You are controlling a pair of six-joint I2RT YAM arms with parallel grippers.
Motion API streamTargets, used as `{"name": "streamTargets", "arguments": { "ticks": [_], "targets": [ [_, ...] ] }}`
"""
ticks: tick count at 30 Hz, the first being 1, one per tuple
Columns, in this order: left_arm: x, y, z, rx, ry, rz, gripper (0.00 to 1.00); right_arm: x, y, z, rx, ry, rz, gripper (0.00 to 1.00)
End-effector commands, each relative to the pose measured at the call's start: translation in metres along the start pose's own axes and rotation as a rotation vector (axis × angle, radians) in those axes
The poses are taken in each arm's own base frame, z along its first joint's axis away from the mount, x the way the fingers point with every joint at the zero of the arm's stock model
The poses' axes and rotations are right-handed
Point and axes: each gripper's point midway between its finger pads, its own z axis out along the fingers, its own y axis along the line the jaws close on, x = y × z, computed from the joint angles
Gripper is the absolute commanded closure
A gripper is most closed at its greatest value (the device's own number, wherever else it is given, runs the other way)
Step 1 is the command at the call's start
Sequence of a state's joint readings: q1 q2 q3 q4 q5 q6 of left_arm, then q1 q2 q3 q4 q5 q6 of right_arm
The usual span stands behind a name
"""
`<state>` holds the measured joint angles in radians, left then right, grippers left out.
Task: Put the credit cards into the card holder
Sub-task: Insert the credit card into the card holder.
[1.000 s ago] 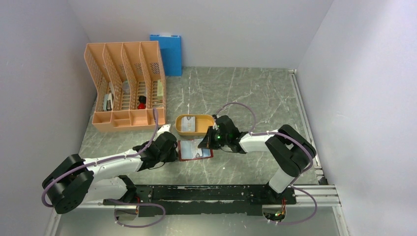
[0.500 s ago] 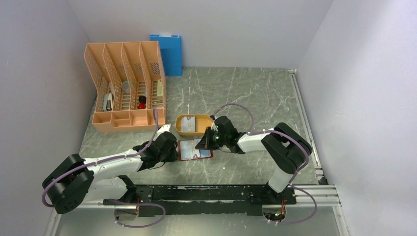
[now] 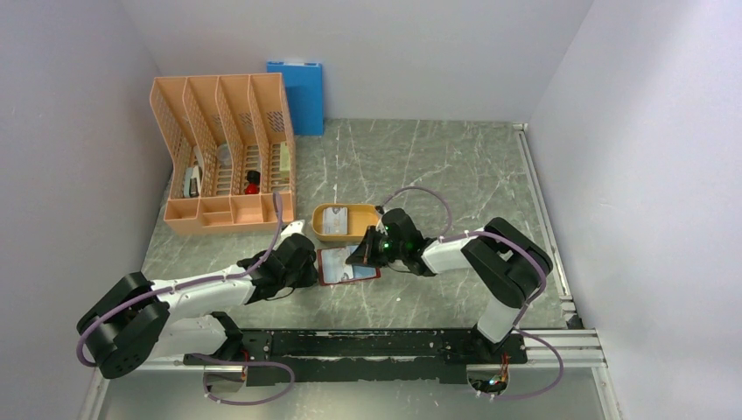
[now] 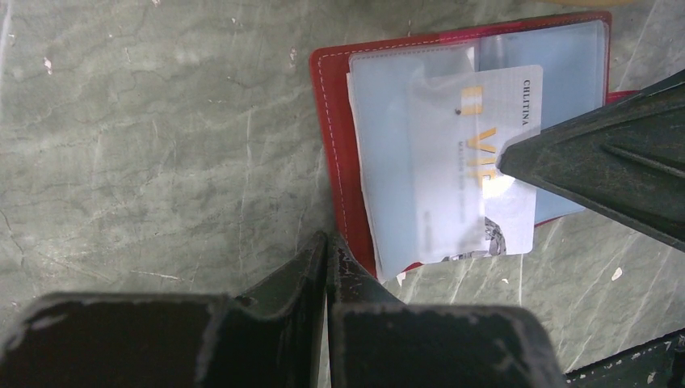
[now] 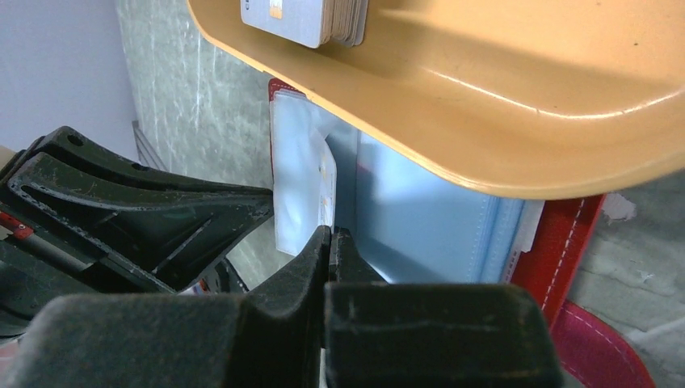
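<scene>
The card holder [image 3: 348, 266] lies open on the table, dark red [image 4: 329, 121] with pale blue pockets [image 5: 420, 234]. A whitish credit card [image 4: 452, 186] with gold lettering sits partly inside the left pocket, its right side sticking out. My right gripper [image 3: 360, 254] is shut, and its fingers [image 4: 614, 162] touch that card's right edge [image 5: 303, 194]. My left gripper [image 4: 327, 242] is shut, with its tips at the holder's near left edge. More credit cards [image 5: 307, 20] lie stacked in the orange tray [image 3: 367, 213] just behind the holder.
A peach file organiser [image 3: 223, 162] stands at the back left with a big blue folder [image 3: 297, 94] against the wall behind it. A metal rail [image 3: 538, 201] runs along the table's right edge. Pale walls close in on three sides.
My right gripper has slid a little to the left over the holder, and the holder has shifted slightly. The left arm has barely moved.
</scene>
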<state>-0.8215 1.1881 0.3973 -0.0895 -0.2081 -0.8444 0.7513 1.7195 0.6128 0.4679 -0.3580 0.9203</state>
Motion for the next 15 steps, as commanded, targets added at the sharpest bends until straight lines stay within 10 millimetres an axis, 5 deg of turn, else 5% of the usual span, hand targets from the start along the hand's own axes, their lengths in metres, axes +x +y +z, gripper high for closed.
{"name": "streamTargets", "arguments": {
  "ticks": [1, 15],
  "targets": [
    [0.013, 0.007, 0.003, -0.009, 0.049, 0.018, 0.90, 0.003, -0.010, 0.003, 0.032, -0.015, 0.020, 1.00],
    [0.000, 0.015, -0.010, -0.052, -0.007, 0.000, 0.90, 0.013, -0.019, 0.008, 0.069, 0.042, 0.037, 1.00]
  ]
}}
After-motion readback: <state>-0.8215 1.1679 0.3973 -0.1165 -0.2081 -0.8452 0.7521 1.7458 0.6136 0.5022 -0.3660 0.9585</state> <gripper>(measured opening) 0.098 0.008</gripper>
